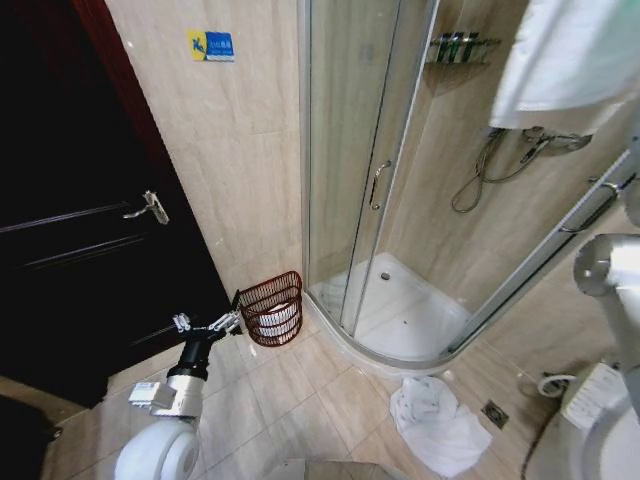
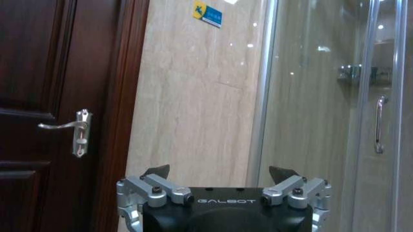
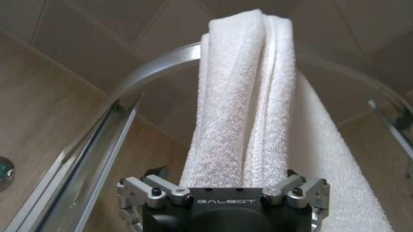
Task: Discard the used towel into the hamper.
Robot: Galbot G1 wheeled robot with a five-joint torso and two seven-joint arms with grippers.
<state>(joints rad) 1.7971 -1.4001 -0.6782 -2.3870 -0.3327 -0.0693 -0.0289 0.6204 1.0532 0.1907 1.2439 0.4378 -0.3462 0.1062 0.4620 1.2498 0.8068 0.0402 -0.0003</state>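
two towels are in play: a white towel (image 3: 248,96) draped over the curved top rail of the shower (image 1: 400,200), and a second crumpled towel (image 1: 435,425) on the floor by the shower tray. the right gripper (image 3: 223,186) is up at the rail with the draped towel running down between its fingers; the cloth fills the gap, but it is still open around it, and the tips are hidden under the folds. the left gripper (image 1: 228,322) is low, just beside the hamper (image 1: 272,308), its fingers spread wide with nothing between them. the hamper stands on the floor against the tiled wall, between the dark door (image 1: 70,230) and the shower, with something white already in it.

the main risk is the drape. most of the towel hangs on the far side of the rail, so a pull straight back could drag it tight over the metal and slip it from the fingers, or leave it snagged. the hamper is small, light and well apart from the right arm, low on the other side; a long trailing towel could miss the mouth or tip it. the left gripper so near the rim could also knock it.
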